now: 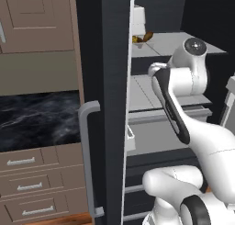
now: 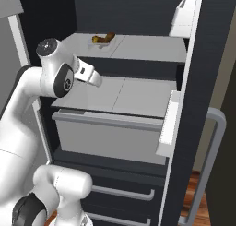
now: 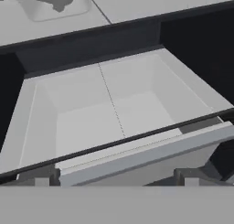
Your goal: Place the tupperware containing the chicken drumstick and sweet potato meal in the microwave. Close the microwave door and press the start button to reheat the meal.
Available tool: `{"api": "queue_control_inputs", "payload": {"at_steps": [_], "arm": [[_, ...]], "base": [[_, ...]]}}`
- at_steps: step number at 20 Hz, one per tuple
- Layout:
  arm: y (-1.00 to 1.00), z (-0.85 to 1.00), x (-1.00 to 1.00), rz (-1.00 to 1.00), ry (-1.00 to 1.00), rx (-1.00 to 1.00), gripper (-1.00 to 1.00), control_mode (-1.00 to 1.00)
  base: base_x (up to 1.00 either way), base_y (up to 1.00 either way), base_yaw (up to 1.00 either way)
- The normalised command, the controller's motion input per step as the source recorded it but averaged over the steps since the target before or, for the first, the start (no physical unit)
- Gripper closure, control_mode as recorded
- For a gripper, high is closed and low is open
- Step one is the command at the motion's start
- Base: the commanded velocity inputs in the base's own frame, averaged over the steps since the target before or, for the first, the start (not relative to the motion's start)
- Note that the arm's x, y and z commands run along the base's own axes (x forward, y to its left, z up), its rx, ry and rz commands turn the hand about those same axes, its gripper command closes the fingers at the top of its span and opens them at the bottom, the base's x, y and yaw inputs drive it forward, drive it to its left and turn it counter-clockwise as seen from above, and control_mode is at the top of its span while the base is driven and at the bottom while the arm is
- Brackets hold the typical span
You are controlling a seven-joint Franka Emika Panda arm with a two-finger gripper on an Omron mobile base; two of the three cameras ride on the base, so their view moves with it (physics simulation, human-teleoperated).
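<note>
Grey fridge shelf (image 2: pixel 138 47) carries tupperware (image 2: pixel 100 41); wood cabinets (image 1: pixel 36 22) alongside; no readable writing; tool (image 3: pixel 114 178) fingers apart.

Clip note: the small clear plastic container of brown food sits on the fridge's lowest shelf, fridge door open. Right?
Not the lowest shelf: the small clear plastic container of brown food sits on the upper grey shelf, above the pulled-out grey drawer, as the right base view shows. The fridge door is open.
</note>
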Motion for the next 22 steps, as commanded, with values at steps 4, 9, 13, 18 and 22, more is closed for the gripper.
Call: {"api": "queue_control_inputs", "payload": {"at_steps": [4, 9, 13, 18, 22], "arm": [[-0.04, 0.71, 0.03, -0.11, -0.16, 0.09, -1.00, -1.00], [-0.01, 0.71, 0.06, -0.04, -0.04, 0.12, -1.00, -1.00], [-0.04, 0.53, 0.13, 0.00, 0.00, 0.16, -1.00, -1.00], [-0.04, 0.32, 0.25, 0.00, 0.00, 0.17, -1.00, -1.00], [-0.06, 0.06, 0.33, 0.00, 0.00, 0.12, -1.00, -1.00]], "base": [[0.00, 0.00, 0.00], [0.00, 0.00, 0.00], [0.00, 0.00, 0.00], [0.00, 0.00, 0.00], [0.00, 0.00, 0.00]]}}
